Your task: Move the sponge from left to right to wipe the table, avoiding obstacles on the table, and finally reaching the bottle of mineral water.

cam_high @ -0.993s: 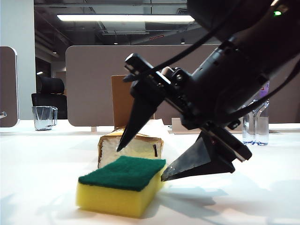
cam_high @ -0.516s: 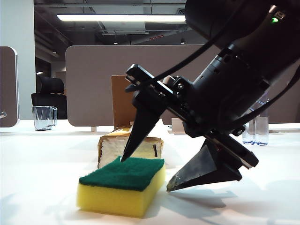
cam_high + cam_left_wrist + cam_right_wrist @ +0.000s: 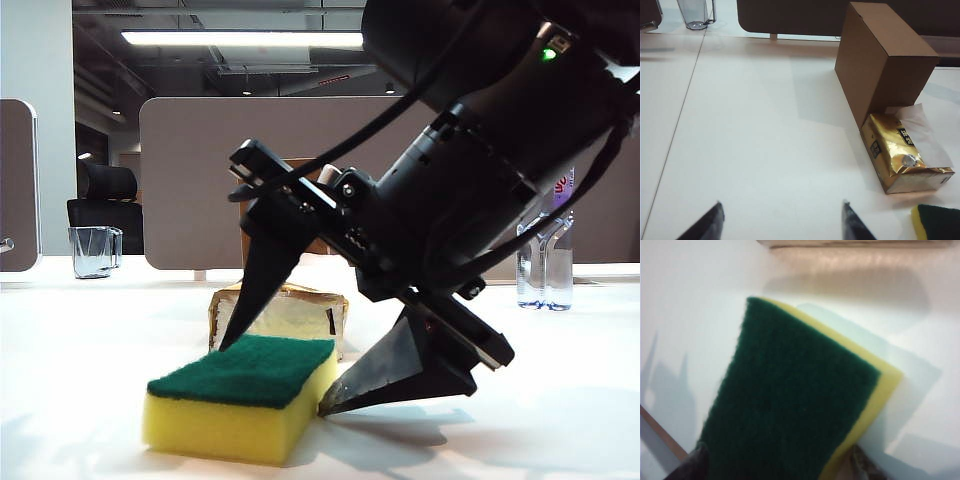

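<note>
The yellow sponge (image 3: 240, 395) with its green top lies flat on the white table (image 3: 80, 340). My right gripper (image 3: 273, 378) is open and tilted down astride it. The far fingertip sits behind the sponge and the near one touches its right side. The right wrist view shows the sponge (image 3: 795, 400) filling the gap of the right gripper (image 3: 777, 462). My left gripper (image 3: 781, 204) hovers open over bare table, with the sponge (image 3: 940, 222) off to one side. The gold tissue pack (image 3: 285, 310) lies just behind the sponge, and the cardboard box (image 3: 880, 55) stands behind the pack. The water bottle (image 3: 545, 265) stands far right.
A clear glass mug (image 3: 95, 250) stands at the back left by the brown-grey divider panels (image 3: 190, 180). The tissue pack (image 3: 900, 155) has one white sheet sticking out toward the box.
My right gripper has sunk and moved left, staying wide open around the sponge. The sponge has slid a little to the left with it.
</note>
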Robot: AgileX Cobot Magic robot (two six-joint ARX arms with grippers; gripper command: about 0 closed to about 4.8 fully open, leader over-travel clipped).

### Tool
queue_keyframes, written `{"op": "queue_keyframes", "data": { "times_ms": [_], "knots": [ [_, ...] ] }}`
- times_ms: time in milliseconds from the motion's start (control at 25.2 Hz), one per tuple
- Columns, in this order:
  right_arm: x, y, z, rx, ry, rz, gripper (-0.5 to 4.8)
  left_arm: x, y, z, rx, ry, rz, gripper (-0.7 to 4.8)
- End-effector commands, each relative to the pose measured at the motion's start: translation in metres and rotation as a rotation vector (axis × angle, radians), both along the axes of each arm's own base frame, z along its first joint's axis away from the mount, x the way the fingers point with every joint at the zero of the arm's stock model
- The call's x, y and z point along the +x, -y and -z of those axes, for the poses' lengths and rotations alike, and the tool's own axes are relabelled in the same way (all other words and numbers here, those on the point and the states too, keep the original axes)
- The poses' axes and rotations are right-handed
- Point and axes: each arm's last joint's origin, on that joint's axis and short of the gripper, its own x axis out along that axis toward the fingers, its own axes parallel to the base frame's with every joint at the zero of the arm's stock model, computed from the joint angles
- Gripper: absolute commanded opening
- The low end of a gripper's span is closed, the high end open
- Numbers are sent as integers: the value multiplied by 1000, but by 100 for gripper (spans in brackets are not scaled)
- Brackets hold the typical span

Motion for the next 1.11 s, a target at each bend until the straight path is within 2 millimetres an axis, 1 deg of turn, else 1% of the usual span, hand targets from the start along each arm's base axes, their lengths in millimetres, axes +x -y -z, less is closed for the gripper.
{"op": "queue_keyframes", "data": {
  "times_ms": [40, 159, 357, 437, 516, 556, 794, 913, 1072, 1112],
  "knots": [
    [-2, 4, 7, -65, -26, 31, 368, 0, 0, -2, -6, 16, 5, 301],
    [-3, 6, 9, -103, -32, 49, 356, 0, 0, -2, -4, 18, 5, 301],
    [-4, 9, 12, -150, -50, 59, 354, 0, 0, -2, -5, 18, 5, 301],
    [-5, 9, 13, -153, -51, 61, 324, 0, 0, -2, -4, 18, 5, 301],
    [-4, 9, 13, -153, -51, 60, 277, 0, 0, -3, -5, 18, 5, 301],
    [-4, 9, 13, -154, -52, 60, 269, 0, 0, -3, -5, 18, 5, 301],
    [-3, 7, 16, -158, -56, 59, 268, -2, -1, -5, -8, 28, 4, 301],
    [-2, 6, 21, -162, -87, 64, 237, -3, -1, -8, -10, 36, 4, 301],
    [-2, 5, 26, -176, -102, 63, 237, -4, -1, -9, -12, 40, 5, 301],
    [-2, 5, 27, -177, -103, 64, 229, -4, -1, -9, -11, 40, 5, 301]
  ]
}}
